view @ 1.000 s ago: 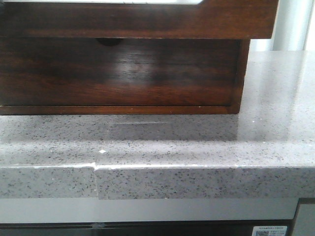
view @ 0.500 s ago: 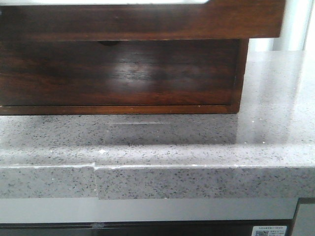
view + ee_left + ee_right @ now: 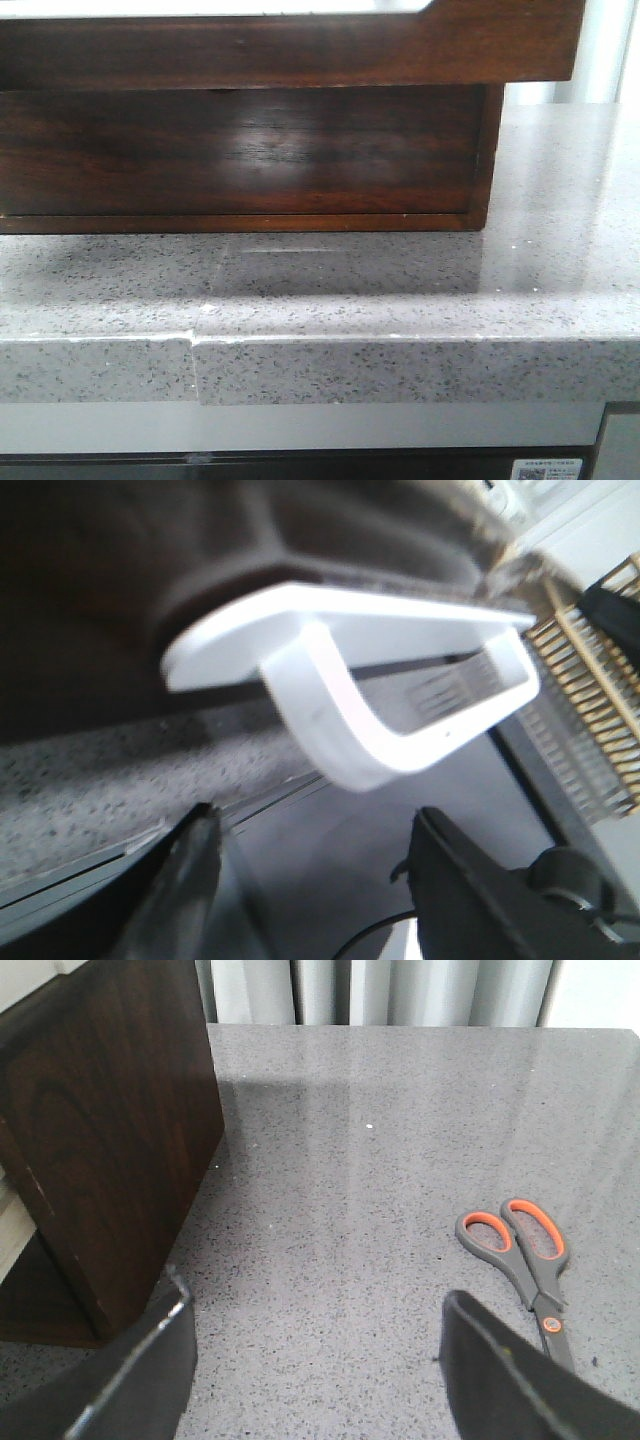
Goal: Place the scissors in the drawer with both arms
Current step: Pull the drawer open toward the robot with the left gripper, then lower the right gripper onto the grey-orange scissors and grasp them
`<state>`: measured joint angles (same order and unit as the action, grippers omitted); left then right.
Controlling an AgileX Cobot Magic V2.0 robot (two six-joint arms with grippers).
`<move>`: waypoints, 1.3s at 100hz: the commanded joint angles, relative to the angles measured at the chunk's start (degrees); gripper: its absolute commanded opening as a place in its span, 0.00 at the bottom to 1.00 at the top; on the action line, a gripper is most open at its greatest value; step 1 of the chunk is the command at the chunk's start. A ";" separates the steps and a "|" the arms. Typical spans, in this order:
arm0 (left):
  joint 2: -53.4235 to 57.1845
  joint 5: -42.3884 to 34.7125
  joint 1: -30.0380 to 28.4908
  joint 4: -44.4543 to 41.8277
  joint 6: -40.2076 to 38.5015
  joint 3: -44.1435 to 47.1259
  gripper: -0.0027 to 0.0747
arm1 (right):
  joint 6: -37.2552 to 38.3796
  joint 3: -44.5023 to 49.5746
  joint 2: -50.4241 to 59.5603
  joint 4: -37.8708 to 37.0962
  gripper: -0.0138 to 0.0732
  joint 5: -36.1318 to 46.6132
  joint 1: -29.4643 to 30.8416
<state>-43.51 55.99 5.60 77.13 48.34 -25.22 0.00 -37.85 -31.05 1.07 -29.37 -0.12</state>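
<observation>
The drawer (image 3: 290, 50) is the wide dark reddish-brown front at the top of the front view, standing out over the lower front (image 3: 250, 150). The scissors (image 3: 520, 1260), grey with orange-lined handles, lie flat on the grey counter (image 3: 350, 1160) in the right wrist view. My right gripper (image 3: 315, 1305) is open and empty above the counter, and the scissors lie just off one fingertip (image 3: 500, 1360). My left gripper (image 3: 315, 825) is open, and a blurred white loop-shaped handle (image 3: 400, 695) under dark wood sits just beyond its fingertips. Neither gripper shows in the front view.
A dark wood side panel (image 3: 110, 1130) stands close beside my right gripper. A bamboo rack (image 3: 590, 700) is off to one side in the left wrist view. The grey speckled counter has a thick front edge (image 3: 320, 370). Pale curtains (image 3: 400, 990) hang behind the counter.
The drawer front has come further out toward the camera. It now covers the small half-round notch in the lower front.
</observation>
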 commanded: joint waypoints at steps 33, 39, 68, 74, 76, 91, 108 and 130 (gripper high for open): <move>13.28 -0.09 0.36 -33.50 -22.69 -11.89 0.54 | 0.00 -1.91 -0.63 -3.41 0.69 2.94 0.02; 15.20 -0.32 0.36 -40.25 -24.88 -14.17 0.54 | 0.00 -1.91 -0.66 -3.41 0.69 2.70 0.02; 16.63 -3.78 0.36 -54.75 -25.73 -17.81 0.54 | 5.77 -8.46 -12.85 -8.09 0.69 -6.74 5.37; 16.63 -4.52 0.36 -54.87 -25.73 -17.81 0.54 | 5.77 -10.65 -16.85 -8.09 0.69 -8.76 9.29; 16.63 -4.69 0.36 -54.87 -25.73 -17.81 0.54 | 5.77 -11.45 -18.28 -8.09 0.69 -9.42 10.74; 16.63 -5.53 0.36 -54.87 -25.73 -17.81 0.54 | 3.17 -15.90 -28.89 -5.40 0.69 -13.46 19.99; 16.63 -6.63 0.36 -54.87 -25.73 -17.35 0.54 | -3.65 -21.89 -41.05 -0.54 0.69 -18.23 24.45; 16.63 -7.11 0.36 -54.87 -25.73 -16.97 0.54 | -6.53 -31.51 -53.66 -0.19 0.69 -25.05 24.66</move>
<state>-26.49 53.08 5.60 21.10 23.28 -40.79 -4.86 -64.45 -82.41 0.68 -53.23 24.21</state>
